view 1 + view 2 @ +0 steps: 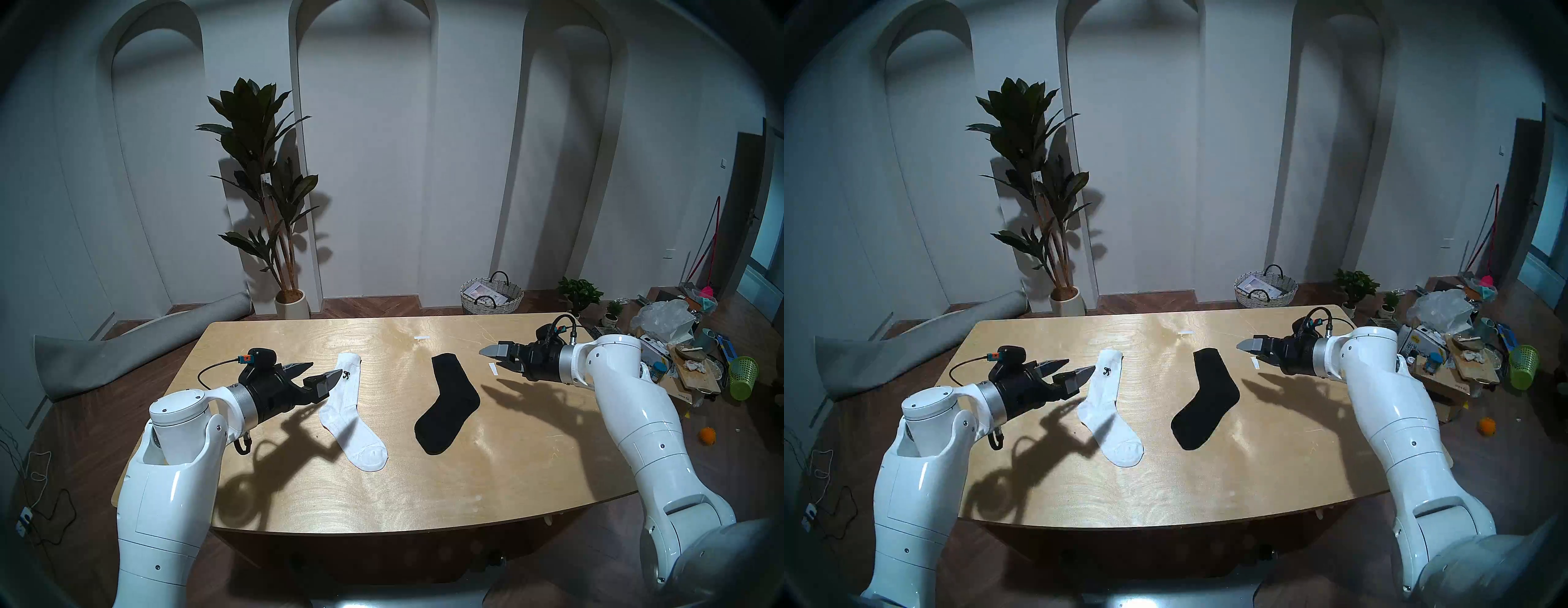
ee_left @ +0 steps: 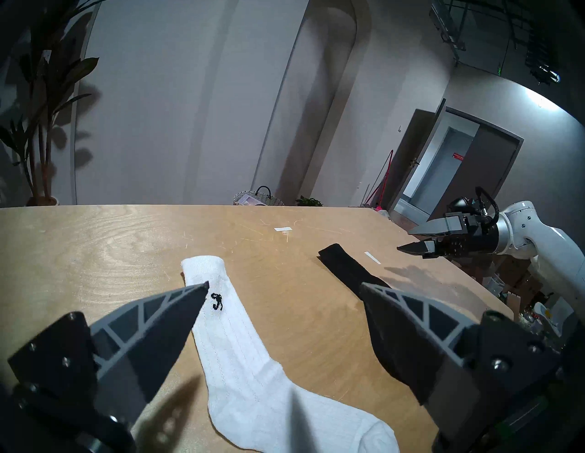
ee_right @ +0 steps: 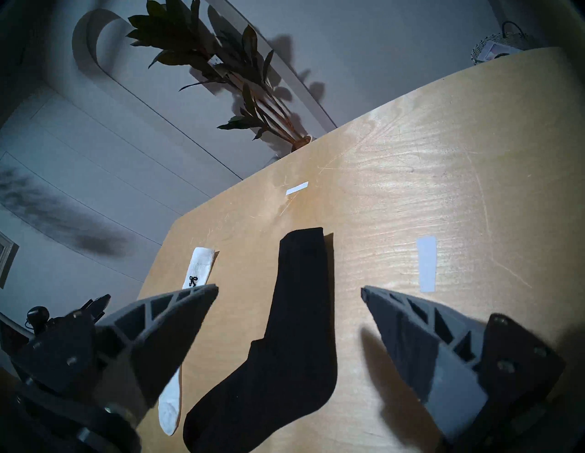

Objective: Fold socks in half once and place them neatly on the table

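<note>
Unfolded white sock (image 1: 350, 409) lies just beside the spread, empty left claw (image 1: 324, 371).

Left wrist view: white sock (image 2: 253, 363) toe cut off by bottom edge; left finger (image 2: 152, 341) covers part of its leg. Black sock (image 2: 345, 269) shows cuff end only, rest hidden behind right finger (image 2: 411, 341). Logo (image 2: 216, 301) too small to read.

Right wrist view: white sock (image 3: 196, 275) middle hidden behind left finger (image 3: 152, 344); black sock (image 3: 294, 332) toe runs off bottom edge. Left pincer (image 3: 95, 308) mostly hidden, dim.

Head views: left pincer (image 1: 322, 373) overlaps white sock (image 1: 348, 407) edge; touching or above, can't tell. Basket (image 1: 492, 295) contents, floor clutter (image 1: 679, 339) at right too small to identify. Tabletop (image 1: 382, 488) near corners hidden behind both arms.
</note>
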